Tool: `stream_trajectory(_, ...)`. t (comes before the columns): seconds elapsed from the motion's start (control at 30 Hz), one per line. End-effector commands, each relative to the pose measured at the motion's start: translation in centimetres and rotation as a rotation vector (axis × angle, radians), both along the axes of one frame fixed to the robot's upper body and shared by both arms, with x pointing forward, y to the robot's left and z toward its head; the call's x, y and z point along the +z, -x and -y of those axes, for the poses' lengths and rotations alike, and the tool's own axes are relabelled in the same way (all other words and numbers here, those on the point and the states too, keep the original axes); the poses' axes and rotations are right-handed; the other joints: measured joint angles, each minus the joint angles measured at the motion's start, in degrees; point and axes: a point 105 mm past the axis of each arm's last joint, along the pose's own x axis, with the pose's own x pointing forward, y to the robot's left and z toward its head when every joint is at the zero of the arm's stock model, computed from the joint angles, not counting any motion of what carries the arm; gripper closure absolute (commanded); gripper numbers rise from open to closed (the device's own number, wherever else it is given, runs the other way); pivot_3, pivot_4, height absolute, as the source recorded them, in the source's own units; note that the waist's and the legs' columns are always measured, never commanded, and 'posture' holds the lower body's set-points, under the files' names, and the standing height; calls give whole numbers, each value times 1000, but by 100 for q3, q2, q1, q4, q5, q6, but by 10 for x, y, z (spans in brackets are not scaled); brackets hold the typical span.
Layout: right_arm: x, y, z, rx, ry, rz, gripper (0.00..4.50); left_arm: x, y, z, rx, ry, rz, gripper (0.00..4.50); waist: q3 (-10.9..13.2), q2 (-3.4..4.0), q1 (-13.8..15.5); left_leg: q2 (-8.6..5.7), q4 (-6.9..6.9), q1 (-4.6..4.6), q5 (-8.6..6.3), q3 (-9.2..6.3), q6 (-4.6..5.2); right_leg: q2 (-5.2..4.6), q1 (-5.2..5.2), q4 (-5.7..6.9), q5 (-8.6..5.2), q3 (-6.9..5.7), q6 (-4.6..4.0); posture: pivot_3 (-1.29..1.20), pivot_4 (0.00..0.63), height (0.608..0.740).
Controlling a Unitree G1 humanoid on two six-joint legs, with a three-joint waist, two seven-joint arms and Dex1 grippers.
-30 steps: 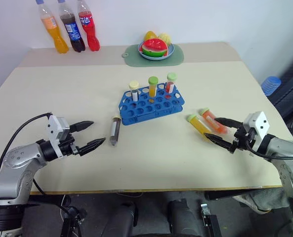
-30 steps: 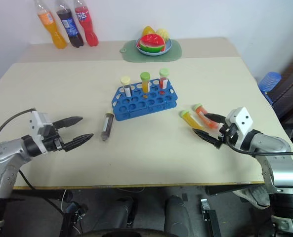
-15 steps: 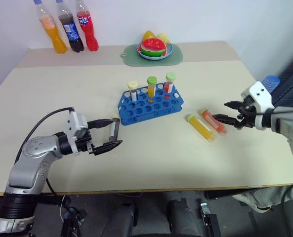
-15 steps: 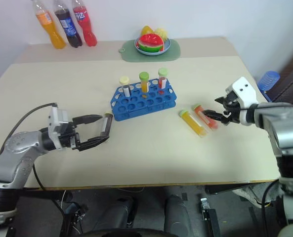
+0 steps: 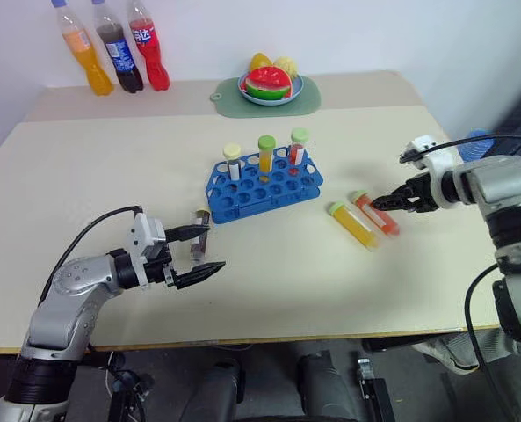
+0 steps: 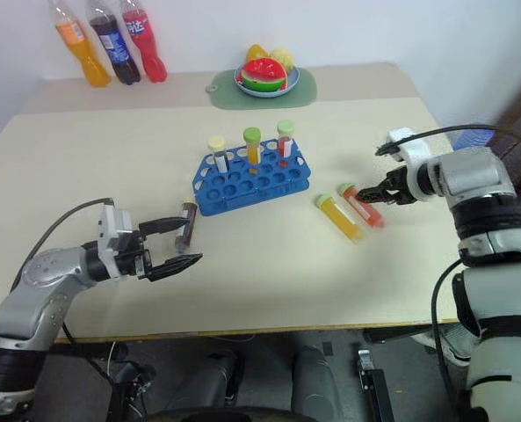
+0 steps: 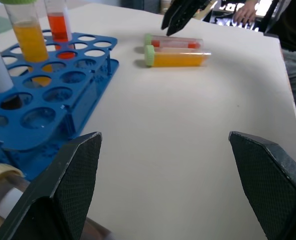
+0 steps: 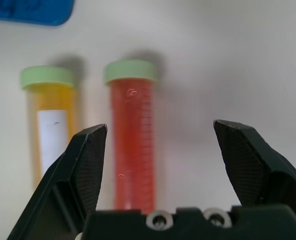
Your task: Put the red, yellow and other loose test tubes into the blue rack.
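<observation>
the right gripper (image 8: 160, 165) has its fingers (image 8: 90, 160) spread wide with nothing between them yet; seen from the right wrist they straddle the red test tube (image 8: 133, 145), which lies flat on the tabletop (image 5: 269, 264) with its green cap pointing away from the wrist. the spread looks chosen to clear the tube's width, and the downward tilt of the fingers suits a pinch across its body. the yellow test tube (image 8: 52, 130) lies just beside the red one and parallel to it, close enough that one finger would have to come down into the narrow gap between them, so a nudge of the yellow tube seems the likeliest slip.

the left gripper (image 5: 197, 251) is also open and empty, its fingers (image 7: 70, 180) level above the tabletop. the dark test tube (image 5: 200, 230) lies between them or just past them; i cannot tell whether the near finger touches it, but it is not gripped. it lies lengthwise toward the blue rack (image 5: 264, 183), so a side-on approach fits it.

the rack stands mid-table, between the two arms, with three capped tubes upright along its far row and most holes free. well beyond it, a plate of fruit (image 5: 271, 83) and three soda bottles (image 5: 111, 54) sit at the far edge, out of the way.
</observation>
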Motion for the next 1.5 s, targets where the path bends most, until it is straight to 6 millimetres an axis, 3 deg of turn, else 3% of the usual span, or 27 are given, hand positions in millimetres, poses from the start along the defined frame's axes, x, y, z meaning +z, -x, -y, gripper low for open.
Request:
stream_trajectory(0.03,1,-5,-6,41,38,-17,714,13,3,1,16,30,53,288,0,0,-1,0,0,0,0,-1,0,0,0,0,0,0,0,0,150,740)
stream_trajectory(0.07,-1,-6,-8,49,45,-25,714,14,4,1,21,36,53,288,0,0,-2,0,0,0,0,0,0,0,0,0,0,0,0,0,150,740)
stream_trajectory(0.17,-15,-12,-4,42,113,-31,1536,13,8,0,39,43,49,252,0,0,-3,0,1,0,3,-1,-6,0,0,0,0,0,0,0,150,740)
stream_trajectory(0.3,-22,-13,-2,53,134,-43,3488,11,12,-1,57,46,44,252,-1,1,-4,-1,0,1,5,0,-10,-3,-2,2,0,-1,0,0,150,740)
stream_trajectory(0.33,-22,-14,-2,56,139,-43,3728,11,12,-2,60,47,43,252,-1,0,-3,-1,1,1,5,-1,-10,-3,-2,3,0,-1,0,0,150,740)
stream_trajectory(0.43,-20,-17,3,89,197,1,3736,12,11,-3,70,47,45,252,-2,-1,-4,-1,3,3,4,0,-8,-2,2,3,1,-2,-1,0,150,740)
stream_trajectory(0.57,6,-24,10,185,252,203,3736,13,10,-4,83,52,54,252,0,1,20,-1,2,3,5,1,-8,-2,1,3,2,-2,-2,0,150,740)
stream_trajectory(0.7,48,-10,-29,428,34,554,3736,14,8,-4,93,57,57,252,2,5,11,-1,-3,0,6,1,-12,-3,-4,0,2,-3,-1,0,150,740)
stream_trajectory(0.8,60,14,-61,572,-122,796,3736,15,4,-4,95,62,59,252,2,6,-18,4,-6,2,4,1,-9,0,-4,2,2,-5,-1,0,150,740)
stream_trajectory(0.9,68,14,-91,504,-384,927,3736,16,-2,-3,95,73,64,252,3,7,-54,7,-1,9,3,-3,-6,2,-1,10,4,-1,-3,0,150,740)
stream_trajectory(1.03,73,-1,-113,338,-644,1014,3736,19,-8,-4,92,86,69,252,3,8,-23,8,1,13,6,-13,-10,5,-1,14,10,-1,-11,0,150,740)
stream_trajectory(1.27,52,-15,-139,183,-761,1060,3736,24,-13,-8,100,86,85,252,2,7,-3,6,0,11,19,-13,-33,3,-2,10,10,-5,-12,0,150,740)
stream_trajectory(1.5,12,-24,-140,105,-682,1018,3736,24,-9,-10,119,91,89,252,2,9,-59,7,-4,11,20,-13,-33,4,-6,12,10,-5,-12,0,150,740)
